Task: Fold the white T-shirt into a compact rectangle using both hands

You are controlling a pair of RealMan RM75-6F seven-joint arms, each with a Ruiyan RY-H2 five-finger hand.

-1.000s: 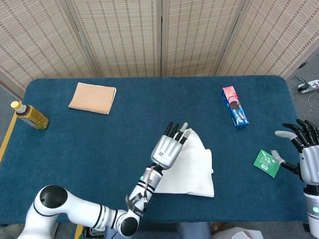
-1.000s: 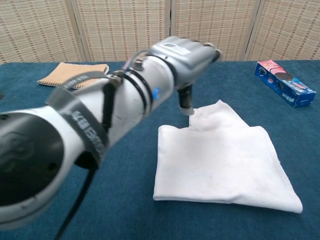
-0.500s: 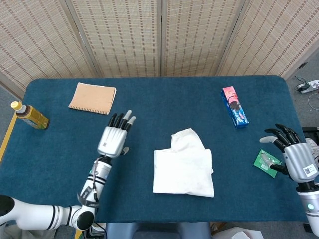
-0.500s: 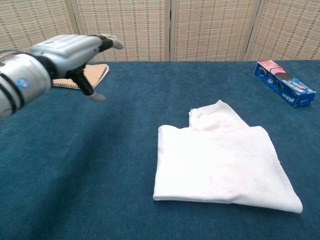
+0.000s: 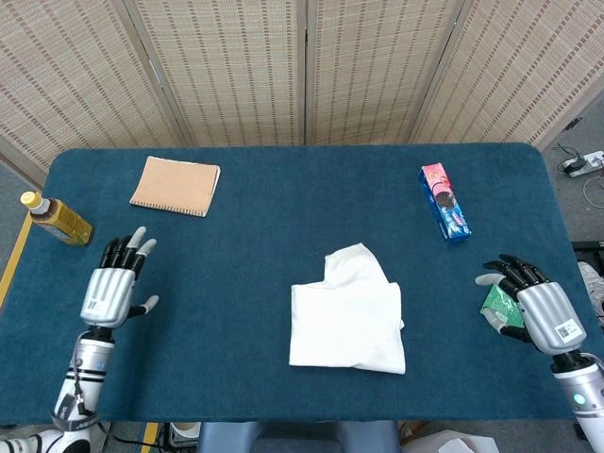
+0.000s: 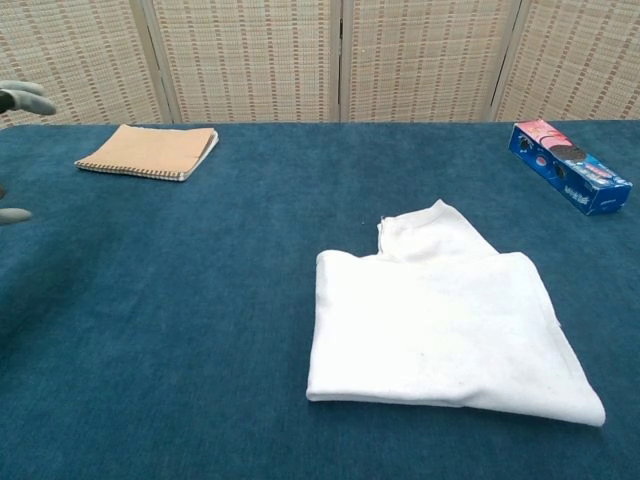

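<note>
Since the earlier pictures the left hand [image 5: 111, 289] had swung away from the white T-shirt [image 5: 348, 316] and out to the table's left side, and the right hand [image 5: 534, 308] had come in over the green packet [image 5: 494, 305]. Beneath both hands stretched the blue table [image 5: 264, 217]. The white T-shirt lay folded into a rough rectangle between the two hands, well apart from each, with a smaller flap jutting from its far edge. The left hand hovered with its fingers spread wide and nothing in them; in the chest view only its fingertips [image 6: 24, 98] showed at the frame's edge. The right hand held nothing that could be seen, its fingers apart and pointing away from the robot, the green packet partly hidden under it. A tan notebook [image 5: 176, 185] lay beyond the left hand, a bottle [image 5: 57, 219] further out to that hand's left, and a blue-and-pink box [image 5: 444, 202] sat beyond the right hand.
</note>
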